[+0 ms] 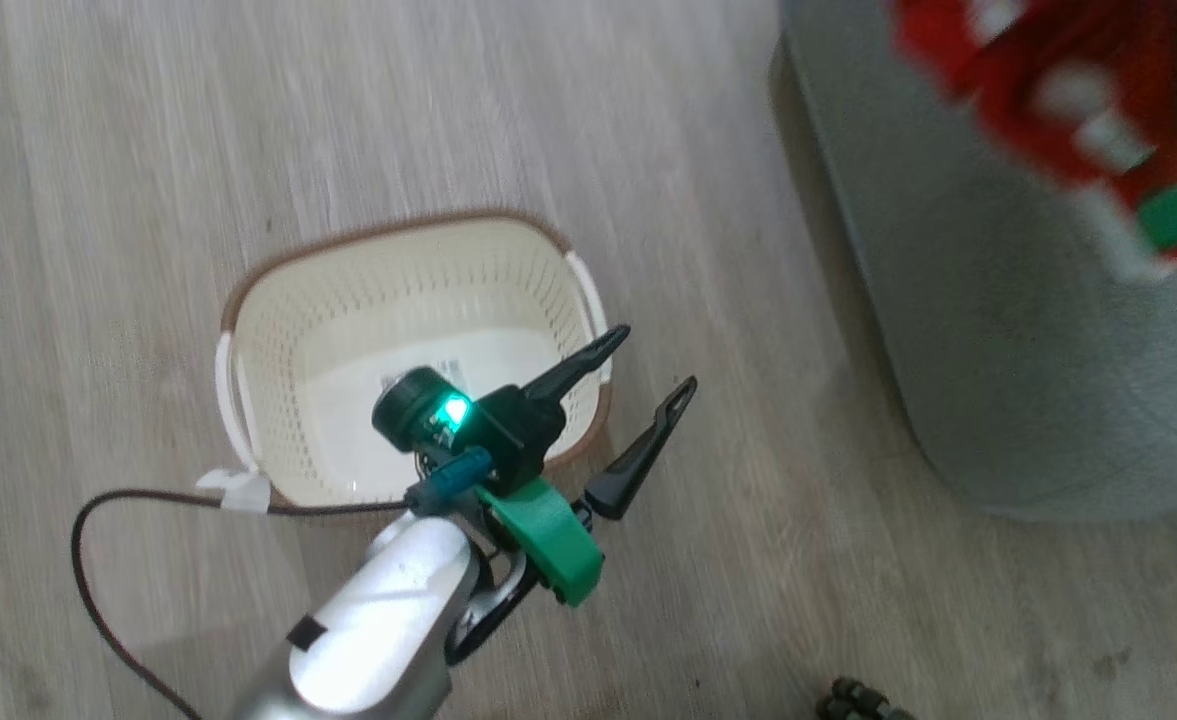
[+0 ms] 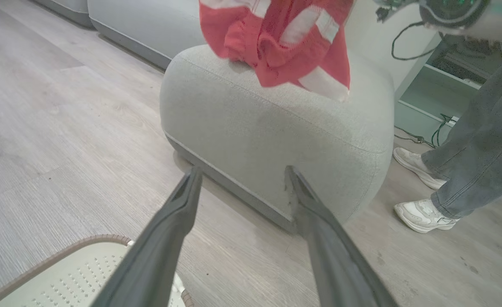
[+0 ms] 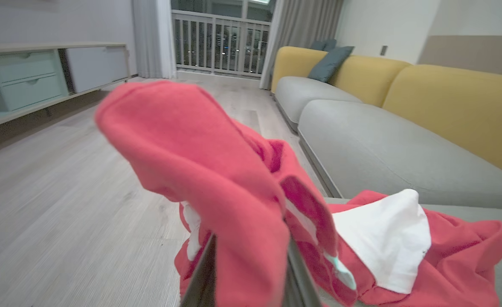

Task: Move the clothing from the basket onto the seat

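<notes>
Pale wood-look plank floor (image 1: pixel 98 150), living-room setting. Head view, left to right: a dark cable (image 1: pixel 78 560) loops through the lower left. The basket (image 1: pixel 278 330) sits centre-left on the floor with no garments in it and the sticker (image 1: pixel 428 378) on its bottom exposed. The left gripper (image 1: pixel 653 360) hovers over the basket's right rim, jaws spread wide and holding nothing; it reads as parked clear since the pick side looks done. The grey seat (image 1: pixel 1028 380) is at right, with the clothing (image 1: pixel 1038 80) blurred at the upper right, above the seat top. In the left wrist view the red-and-white bundle hangs at top centre, its lower folds apparently touching the seat top near the front edge. A person (image 2: pixel 481 128) in jeans and white sneakers (image 2: pixel 421 213) stands at right, just beside the seat. In the right wrist view the right gripper (image 3: pixel 251 260) is clamped on the clothing, fabric bunched over both fingers and held high, probably so it clears the seat edge. Some folds at lower right lie on grey upholstery. Room behind: a low cabinet (image 3: pixel 29 76) upper left, a balcony door (image 3: pixel 221 42) top centre, and a grey sofa (image 3: pixel 383 149) with a yellow back at right. My read: the release is pending, and the overhang at the front edge could slide off.
</notes>
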{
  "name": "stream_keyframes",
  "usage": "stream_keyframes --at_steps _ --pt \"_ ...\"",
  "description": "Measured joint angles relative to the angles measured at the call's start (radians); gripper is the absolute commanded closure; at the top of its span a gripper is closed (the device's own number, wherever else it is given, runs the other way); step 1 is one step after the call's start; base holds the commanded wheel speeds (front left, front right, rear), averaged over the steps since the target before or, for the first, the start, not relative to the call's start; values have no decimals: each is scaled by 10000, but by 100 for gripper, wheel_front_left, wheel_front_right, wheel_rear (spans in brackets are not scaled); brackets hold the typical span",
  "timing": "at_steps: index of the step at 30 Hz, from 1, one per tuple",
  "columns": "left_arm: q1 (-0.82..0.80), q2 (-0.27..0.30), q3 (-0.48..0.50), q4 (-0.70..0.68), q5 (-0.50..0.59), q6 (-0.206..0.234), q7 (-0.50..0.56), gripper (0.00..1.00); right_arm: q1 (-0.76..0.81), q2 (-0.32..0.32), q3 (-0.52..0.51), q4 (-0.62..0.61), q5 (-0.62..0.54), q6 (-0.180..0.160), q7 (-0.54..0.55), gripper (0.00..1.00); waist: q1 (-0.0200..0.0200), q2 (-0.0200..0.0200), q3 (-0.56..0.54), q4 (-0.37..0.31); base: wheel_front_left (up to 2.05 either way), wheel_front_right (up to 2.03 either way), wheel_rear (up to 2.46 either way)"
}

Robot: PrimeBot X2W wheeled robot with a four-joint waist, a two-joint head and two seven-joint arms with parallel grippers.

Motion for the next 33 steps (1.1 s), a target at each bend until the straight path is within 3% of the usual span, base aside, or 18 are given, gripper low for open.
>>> stream_keyframes --at_steps 4,7,9,10,11,16,21,25,27,29,31,32,33 --pt "-336 88 -4 46 184 0 0 0 -1162 -117 -988 943 90 0 2 100 1 0 646 195 0 0 0" --pt "-674 234 48 98 217 0 -2 0 -2385 -403 -2370 1641 2 0 2 100 2 0 1284 400 0 0 0" --pt "-793 288 198 94 276 2 -2 0 -3185 -711 -3296 1990 -257 0 0 100 2 0 1671 544 0 0 0" --pt "-850 374 387 42 299 19 -2 0 -3909 -1168 -4034 2401 -642 0 0 100 0 0 2035 694 0 0 0" --pt "-850 374 387 42 299 19 -2 0 -3909 -1168 -4034 2401 -642 0 0 100 0 0 2035 694 0 0 0" --pt "-861 711 610 -2 416 104 -31 0 -5048 -1768 -5908 3615 -1756 0 -2 100 -1 0 2818 963 0 0 0" --pt "-860 838 662 -236 422 211 -31 0 -5267 -1618 -7616 4500 -2773 0 -2 100 0 0 3596 997 0 0 0" --pt "-863 918 660 -328 493 276 -31 0 -5222 -769 -8558 4759 -3473 0 -2 100 0 -1 4136 906 0 0 0" --pt "-864 953 694 -372 487 316 -31 0 -5158 -305 -8705 4796 -3730 0 -2 88 1 -1 4284 830 0 0 0" --pt "-867 1032 842 -437 453 416 -31 0 -5018 -2 -8842 4782 -3927 0 -2 82 0 -1 4307 730 0 0 0" --pt "-871 1133 980 -456 445 426 -31 0 -4885 77 -8928 4684 -4069 0 -2 50 -1 0 4235 651 0 0 0" --pt "-871 1181 1018 -453 389 449 -31 0 -4791 75 -8828 4617 -4155 0 -2 0 -2 0 4166 619 0 0 0" --pt "-871 1206 1053 -453 339 454 -31 0 -4722 75 -8656 4612 -4207 0 -2 0 -3 0 4083 586 0 0 0"
